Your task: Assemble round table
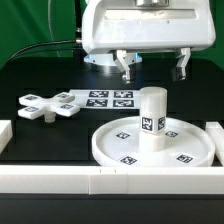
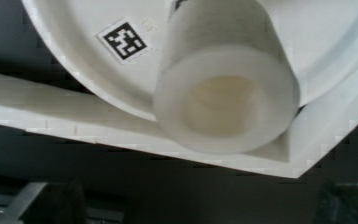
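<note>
The large round rimmed disc (image 1: 120, 148) lies on the black table at the exterior view's right. The short thick cylinder post (image 1: 152, 118) stands upright on its middle. The four-armed cross piece (image 1: 50, 106) lies flat at the exterior view's left. My gripper (image 1: 153, 68) hangs above and behind the post, open and empty, fingers (image 1: 125, 68) wide apart. In the wrist view I look down on the post's round top (image 2: 226, 105) and the disc (image 2: 87, 35) with one tag. The dark fingertips (image 2: 16, 205) barely show at the frame's edge.
The marker board (image 1: 108, 98) lies behind the disc, between it and the cross piece. Long white border blocks run along the front (image 1: 100, 181), the left (image 1: 4, 132) and the right (image 1: 215, 135). Two blocks show in the wrist view (image 2: 87, 108).
</note>
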Robot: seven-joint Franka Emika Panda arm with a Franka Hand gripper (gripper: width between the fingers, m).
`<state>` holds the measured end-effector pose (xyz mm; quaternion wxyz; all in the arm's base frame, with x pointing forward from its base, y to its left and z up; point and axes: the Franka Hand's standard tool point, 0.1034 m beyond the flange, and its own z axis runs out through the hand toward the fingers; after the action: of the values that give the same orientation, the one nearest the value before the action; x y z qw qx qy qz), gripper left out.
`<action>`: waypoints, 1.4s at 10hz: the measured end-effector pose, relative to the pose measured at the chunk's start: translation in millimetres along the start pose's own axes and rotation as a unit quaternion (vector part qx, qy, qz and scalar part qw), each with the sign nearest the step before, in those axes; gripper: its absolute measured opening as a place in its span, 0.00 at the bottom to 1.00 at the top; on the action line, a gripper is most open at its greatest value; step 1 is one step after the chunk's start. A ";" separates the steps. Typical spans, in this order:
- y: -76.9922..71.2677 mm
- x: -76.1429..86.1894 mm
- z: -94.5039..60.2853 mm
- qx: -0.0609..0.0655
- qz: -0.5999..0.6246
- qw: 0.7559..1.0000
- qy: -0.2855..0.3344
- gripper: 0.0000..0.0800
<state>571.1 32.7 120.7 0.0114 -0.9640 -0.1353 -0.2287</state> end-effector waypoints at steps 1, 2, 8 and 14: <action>-2.7 -1.9 0.8 0.006 -0.001 1.000 -0.014 0.81; -4.0 -1.0 0.8 0.007 -0.002 1.000 -0.014 0.81; -25.0 -9.8 2.6 0.074 0.005 0.980 -0.187 0.81; -11.9 -16.6 9.5 0.060 -0.063 0.975 -0.205 0.81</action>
<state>557.8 40.7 104.3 0.0272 -0.9775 -0.2085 -0.0180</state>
